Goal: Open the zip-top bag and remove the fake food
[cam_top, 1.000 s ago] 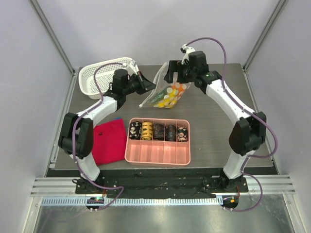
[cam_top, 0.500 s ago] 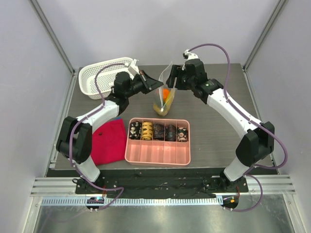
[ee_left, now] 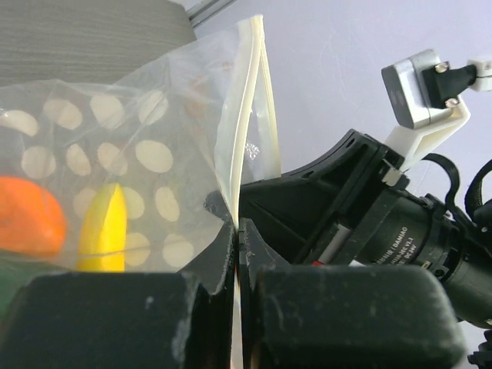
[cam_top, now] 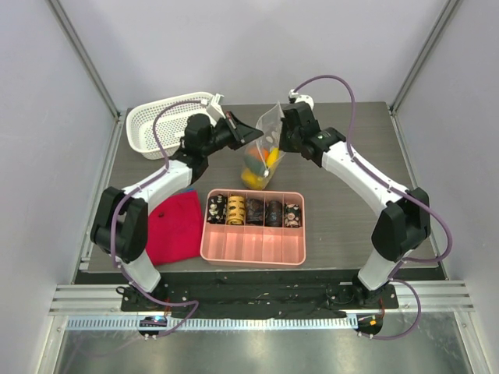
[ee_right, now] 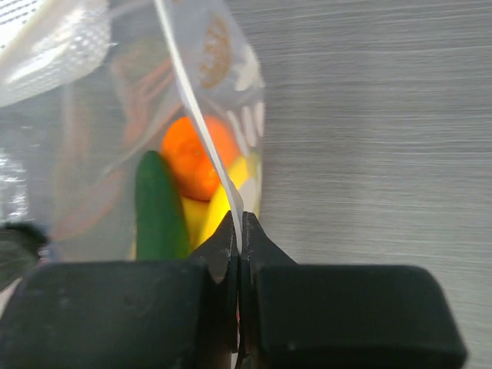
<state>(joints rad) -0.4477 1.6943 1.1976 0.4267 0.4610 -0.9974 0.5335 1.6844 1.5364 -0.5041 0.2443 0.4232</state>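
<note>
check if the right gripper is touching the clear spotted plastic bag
Touching. Right wrist view: right gripper pinches the rim of the clear spotted plastic bag.

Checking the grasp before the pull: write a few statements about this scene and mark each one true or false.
1. The left gripper and right gripper are both shut on the zip-top bag. True.
2. The fake food is out of the bag. False: it sits inside the bag.
3. The red cloth lies left of the pink tray. True.
4. The tray holds nothing. False: patterned cylinders fill its far row.
</note>
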